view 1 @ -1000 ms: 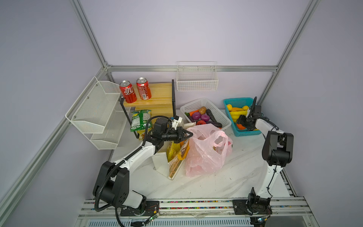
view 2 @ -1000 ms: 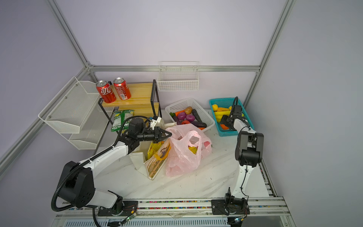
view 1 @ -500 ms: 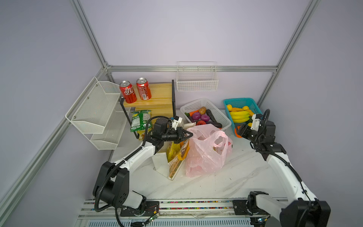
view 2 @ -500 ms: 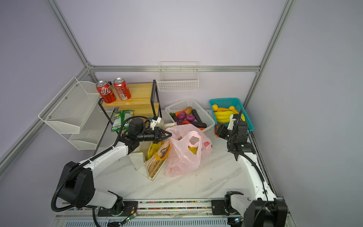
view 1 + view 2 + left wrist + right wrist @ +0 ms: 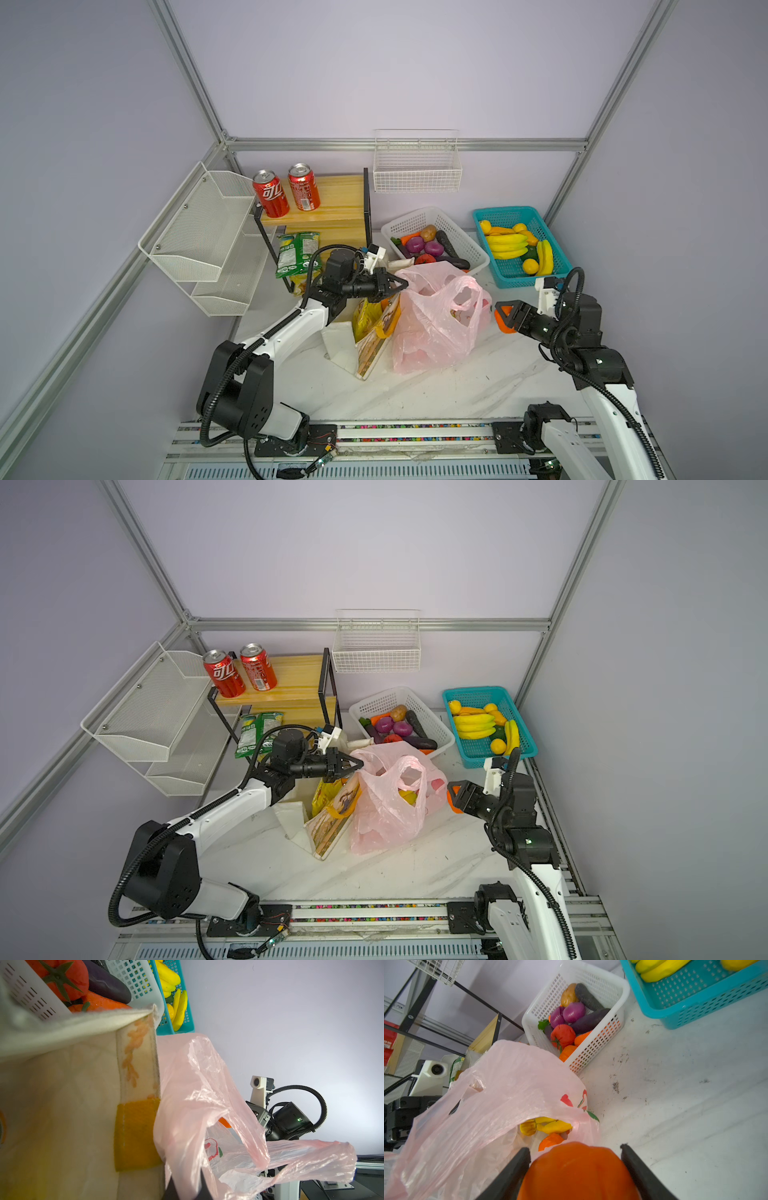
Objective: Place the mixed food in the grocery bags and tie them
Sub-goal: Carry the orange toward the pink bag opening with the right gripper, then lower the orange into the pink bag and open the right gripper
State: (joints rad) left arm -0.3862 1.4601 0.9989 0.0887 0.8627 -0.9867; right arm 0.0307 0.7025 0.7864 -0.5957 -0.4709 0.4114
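Right arm has swung over from the teal basket (image 5: 512, 279), where it was a second ago, at 2 o'clock of the pink plastic bag (image 5: 432, 332). The right gripper (image 5: 502, 318) now hangs just beside the bag at its 3 o'clock, above the table (image 5: 457, 395). Its jaws are spread wide but grasp a round orange fruit (image 5: 577, 1172) between them, so the pick is done and the carry almost done. The fruit is not in the bag yet. In the right wrist view it sits just short of the bag mouth, with yellow and orange pieces already lying inside. The left arm has not moved over the same second. The left gripper (image 5: 398, 285), at 10 o'clock of the bag, is clenched on the bag's rim film and holds the mouth up and open. The canvas tote (image 5: 376, 338) leans against the bag at its 9 o'clock, with the yellow crisp packet (image 5: 365, 316) standing in it. Orange soda can not visible anywhere, can't say where it is. Judgement: next is a short move in over the mouth, then release. The risk is that the thin film folds under the fruit or the mouth sags. Tying not started on either bag. White basket (image 5: 473, 257) at 12 o'clock untouched.
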